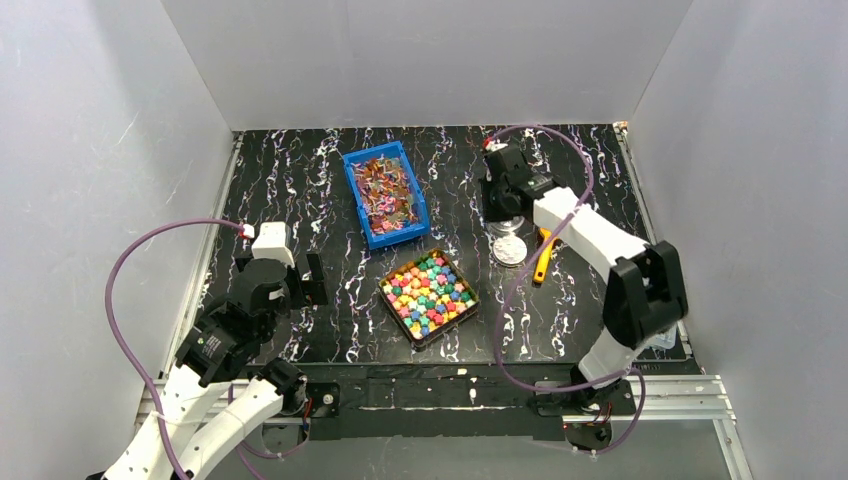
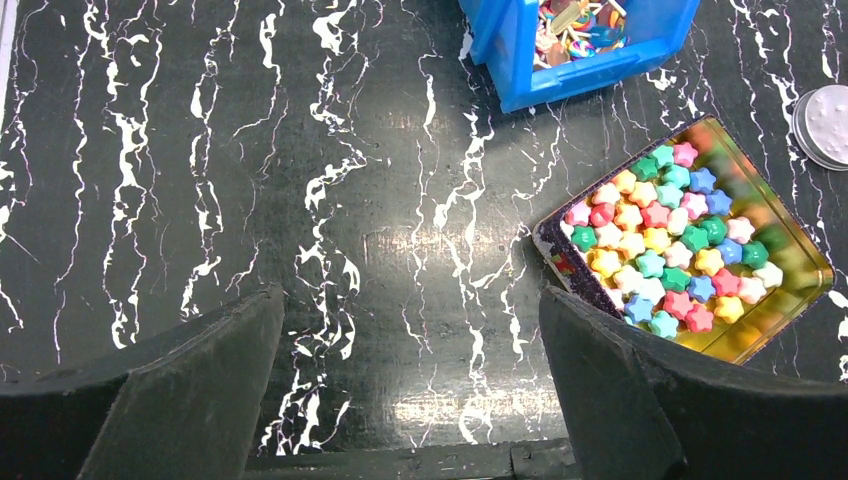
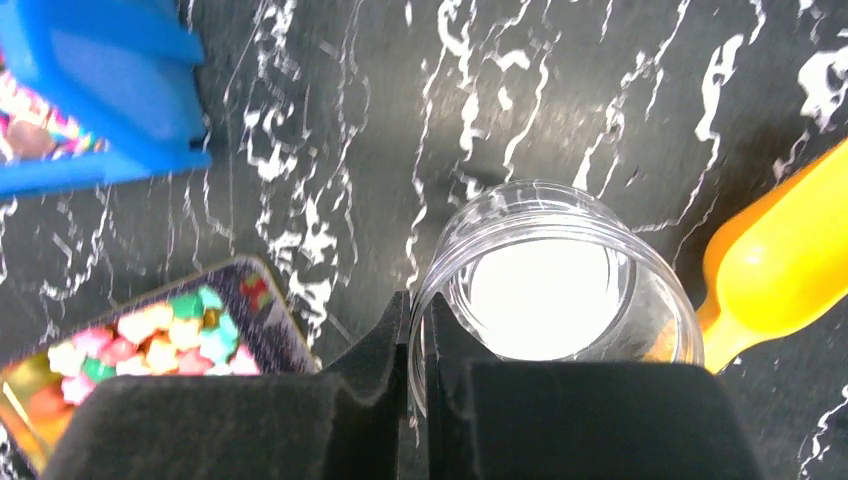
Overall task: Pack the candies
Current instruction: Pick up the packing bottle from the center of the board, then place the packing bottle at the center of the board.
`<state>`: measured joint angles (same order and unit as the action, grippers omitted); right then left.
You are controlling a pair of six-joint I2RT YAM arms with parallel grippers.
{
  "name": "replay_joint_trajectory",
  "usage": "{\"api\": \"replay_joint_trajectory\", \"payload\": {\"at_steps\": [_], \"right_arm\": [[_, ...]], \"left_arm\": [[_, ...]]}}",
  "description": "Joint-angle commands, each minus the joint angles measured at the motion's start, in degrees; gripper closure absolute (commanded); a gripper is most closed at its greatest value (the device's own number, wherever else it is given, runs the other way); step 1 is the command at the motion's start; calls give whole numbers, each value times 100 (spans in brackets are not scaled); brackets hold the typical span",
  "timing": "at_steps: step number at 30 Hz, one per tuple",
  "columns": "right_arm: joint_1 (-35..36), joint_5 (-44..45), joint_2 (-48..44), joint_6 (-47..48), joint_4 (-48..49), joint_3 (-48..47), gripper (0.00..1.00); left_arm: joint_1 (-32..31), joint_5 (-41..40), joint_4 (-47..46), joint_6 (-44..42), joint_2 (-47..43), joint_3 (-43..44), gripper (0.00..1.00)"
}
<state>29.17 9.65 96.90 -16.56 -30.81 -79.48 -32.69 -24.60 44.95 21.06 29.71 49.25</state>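
Pinching jar [image 3: 548, 292] rim nr candies [image 3: 150, 342]

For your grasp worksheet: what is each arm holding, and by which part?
Right jaws pinch the clear jar by its rim wall; left jaws, open, hold nothing.

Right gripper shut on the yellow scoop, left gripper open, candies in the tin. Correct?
Wrong object: the right wrist view shows the right gripper shut on the wall of the clear jar, with the yellow scoop lying ungripped beside it. The left gripper is open and the candies are in the tin.
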Motion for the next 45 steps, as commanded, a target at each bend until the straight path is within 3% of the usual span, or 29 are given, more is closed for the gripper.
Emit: {"api": "replay_joint_trajectory", "payload": {"at_steps": [1, 15, 30, 45], "right_arm": [[234, 151, -920, -329, 171, 729, 99], [857, 358, -2978, -1275, -692, 2572, 99], [1957, 822, -3506, -2394, -980, 3278, 99], [2353, 1076, -3534, -2898, -499, 3931, 99]], "left_arm": [[43, 9, -5, -8, -19, 115, 1], [43, 196, -4, 43, -59, 128, 1], [43, 315, -20, 30, -47, 119, 1], [43, 809, 53, 226, -88, 93, 1]]}}
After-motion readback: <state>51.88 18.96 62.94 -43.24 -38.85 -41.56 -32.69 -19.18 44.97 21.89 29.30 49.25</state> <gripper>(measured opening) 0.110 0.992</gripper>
